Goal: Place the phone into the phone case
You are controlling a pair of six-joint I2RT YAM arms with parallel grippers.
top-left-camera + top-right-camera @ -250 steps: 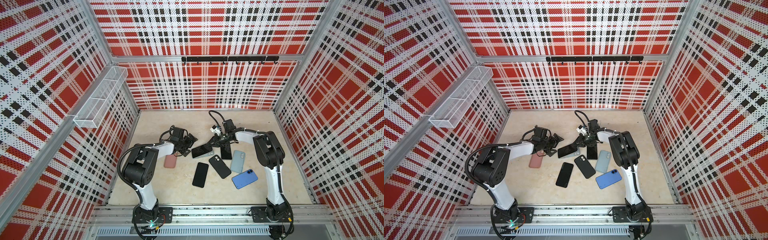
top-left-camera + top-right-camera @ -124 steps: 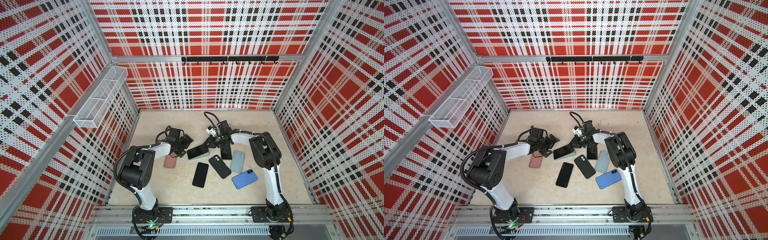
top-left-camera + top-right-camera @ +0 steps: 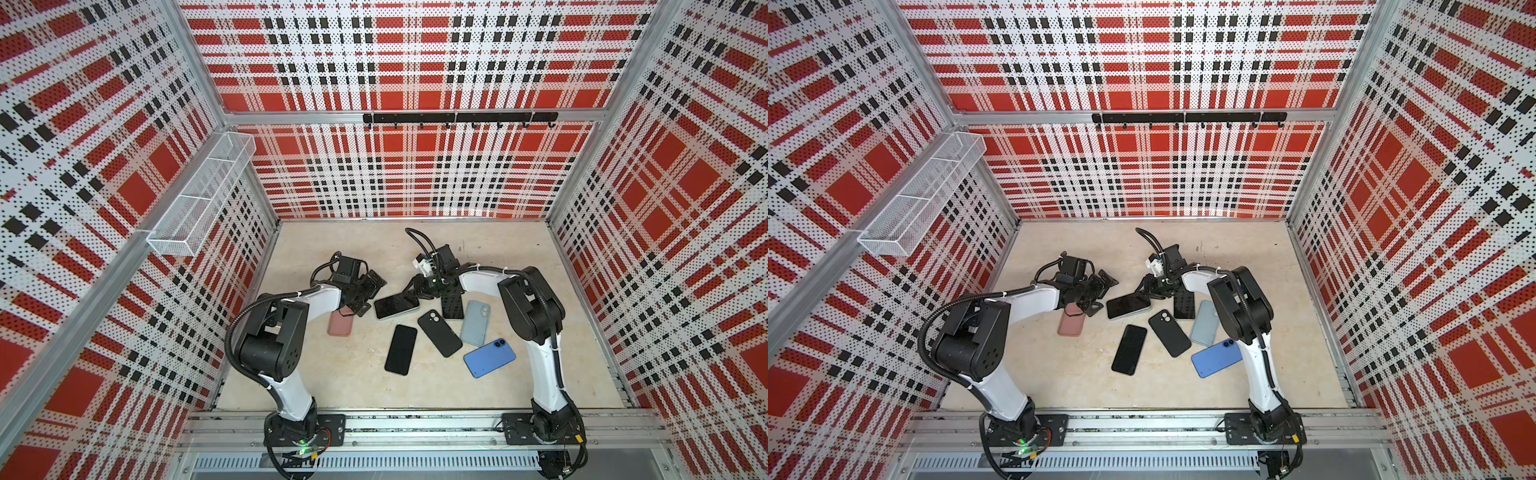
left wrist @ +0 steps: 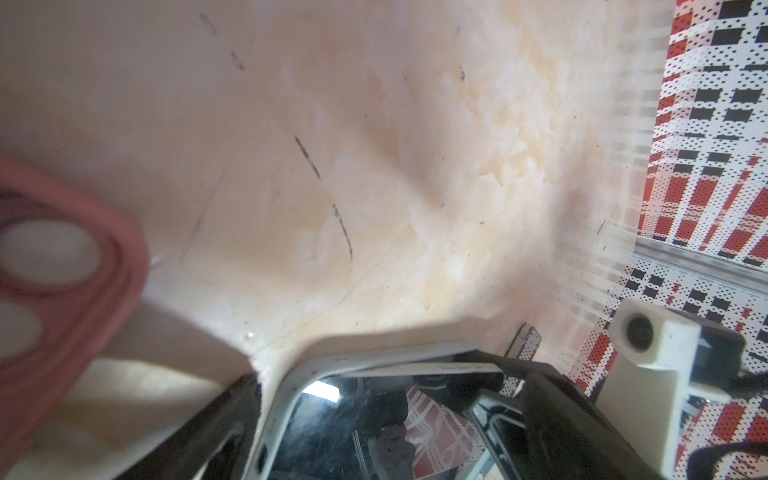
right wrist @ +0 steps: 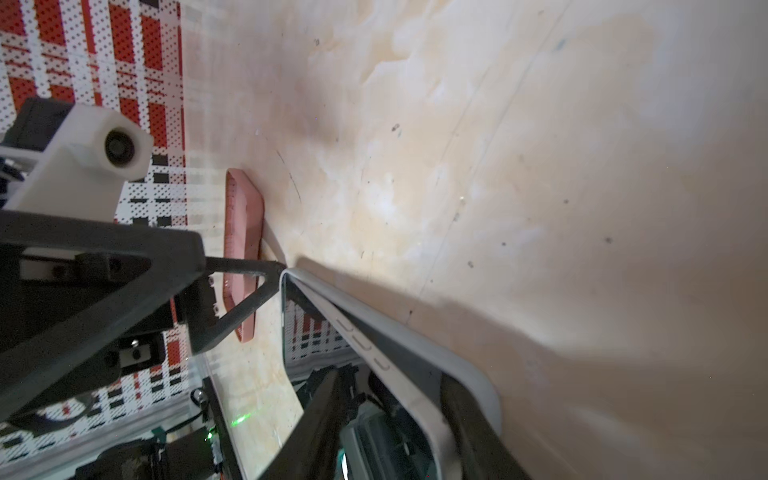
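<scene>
Bare floor [image 3: 519, 245] behind crowded phone cluster [image 3: 439, 333]

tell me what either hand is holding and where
The left hand is open and holds nothing. The right hand straddles the near end of the white-cased phone, jaws partly apart; whether it grips cannot be told.

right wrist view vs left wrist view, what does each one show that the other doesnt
Only the right wrist view: the side buttons on the white-edged phone, the pink case edge-on along its full length, the left arm's wrist camera and a green light.

Only the left wrist view: the camera cutouts in the pink case, close and blurred, and the right arm's wrist camera.

Both: the white-edged phone, the pink case, the beige tabletop and the plaid wall.
</scene>
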